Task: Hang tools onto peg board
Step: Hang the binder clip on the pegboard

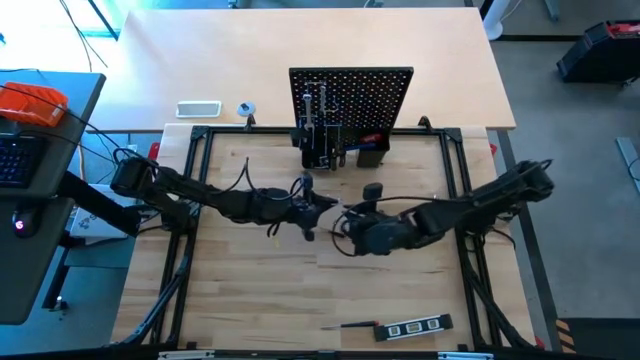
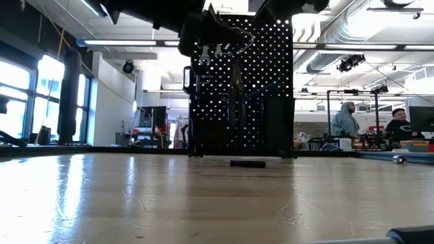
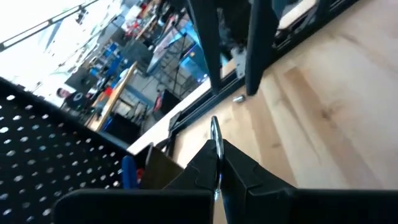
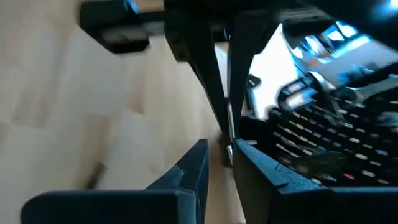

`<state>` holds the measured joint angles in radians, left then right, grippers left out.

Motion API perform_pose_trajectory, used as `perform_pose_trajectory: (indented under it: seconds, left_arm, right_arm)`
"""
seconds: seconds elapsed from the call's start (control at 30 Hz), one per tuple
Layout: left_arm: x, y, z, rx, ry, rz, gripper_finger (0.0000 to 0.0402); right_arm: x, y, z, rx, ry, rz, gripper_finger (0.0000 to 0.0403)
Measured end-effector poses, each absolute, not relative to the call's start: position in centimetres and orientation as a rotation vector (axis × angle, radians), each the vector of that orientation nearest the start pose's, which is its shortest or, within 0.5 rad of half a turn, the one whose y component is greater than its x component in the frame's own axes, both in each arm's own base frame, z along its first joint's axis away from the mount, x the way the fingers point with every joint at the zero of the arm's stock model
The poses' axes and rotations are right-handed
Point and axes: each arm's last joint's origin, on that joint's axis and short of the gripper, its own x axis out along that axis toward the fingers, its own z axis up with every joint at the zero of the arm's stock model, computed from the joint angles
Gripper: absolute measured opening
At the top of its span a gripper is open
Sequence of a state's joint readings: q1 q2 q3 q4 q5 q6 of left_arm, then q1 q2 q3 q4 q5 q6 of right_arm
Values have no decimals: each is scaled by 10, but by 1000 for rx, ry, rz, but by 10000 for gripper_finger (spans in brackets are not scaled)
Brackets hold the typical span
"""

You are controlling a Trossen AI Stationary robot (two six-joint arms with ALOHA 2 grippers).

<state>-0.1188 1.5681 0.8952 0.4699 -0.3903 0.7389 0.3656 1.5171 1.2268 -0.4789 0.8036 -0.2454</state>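
Peg board [image 1: 350,95] stands upright at the far edge of the table [image 1: 250,300], holder boxes [image 1: 325,150] at its base and a couple of wrenches [image 2: 210,53] already hung near its top. Both arms meet mid-table, in front of the board and well short of it. Left gripper [image 1: 308,208] is clamped tight on a thin silver tool [image 3: 215,140], seen edge-on, likely a wrench but can't confirm. Right gripper [image 1: 348,222] sits just beside it with its fingers partly parted. The same thin metal strip runs through that gap against one finger, and I can't tell if it's touching or clear. It reads as a handover. Main risk: if the right arm pulls away while a finger drags on the strip, the tool twists in the left's narrow pinch or drops to the table. Second: the grip is near one end of a flat, slick part, so it may pivot on the way to the board and miss the peg. Third: the two wrists are very close, so any sideways move could knock them together. Level [image 1: 414,327] and screwdriver [image 1: 350,325] lie at the near edge, not yet hung.
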Motion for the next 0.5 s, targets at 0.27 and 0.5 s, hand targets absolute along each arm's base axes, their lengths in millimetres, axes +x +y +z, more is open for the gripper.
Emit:
perform_pose_trajectory:
  seconds: [0.27,0.5]
  left_arm:
    - [339,-32,242,816,315,197,0]
    - [339,-37,244,820,295,195,0]
  right_arm:
    - [316,93,307,-601,762,-362,126]
    - [322,84,302,-519,792,-343,130]
